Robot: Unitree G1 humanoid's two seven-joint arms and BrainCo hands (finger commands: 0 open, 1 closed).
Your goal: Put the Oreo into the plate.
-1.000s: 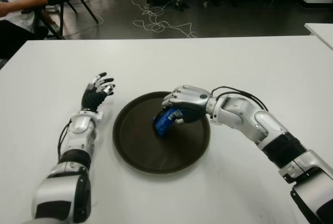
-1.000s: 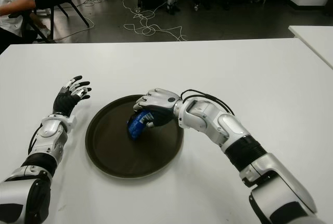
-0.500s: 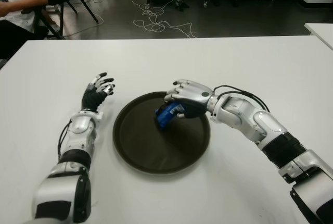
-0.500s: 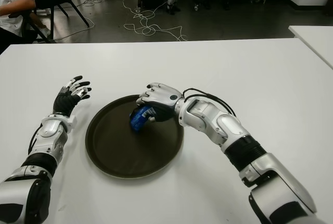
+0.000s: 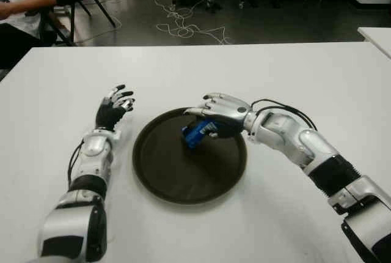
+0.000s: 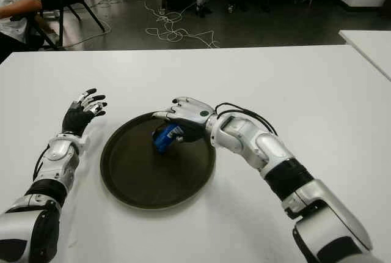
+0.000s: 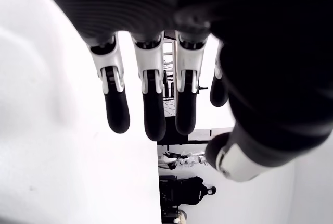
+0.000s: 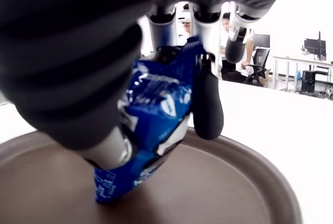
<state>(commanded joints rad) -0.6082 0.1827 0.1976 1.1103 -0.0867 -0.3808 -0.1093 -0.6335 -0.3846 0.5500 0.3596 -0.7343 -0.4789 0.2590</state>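
Right hand [image 5: 214, 116] pinches the blue Oreo [image 5: 197, 133] pack between thumb and fingers, its lower end on the brown plate [image 5: 177, 177], while left hand [image 5: 113, 109] shows spread beside the plate's left rim.

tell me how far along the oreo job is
Done: the right hand has carried the Oreo pack over the plate. In hand: fingers look partly spread, but the pack still sits between them, its lower end at the plate. Left: let go and withdraw. The left hand shows idle beside the plate's left.
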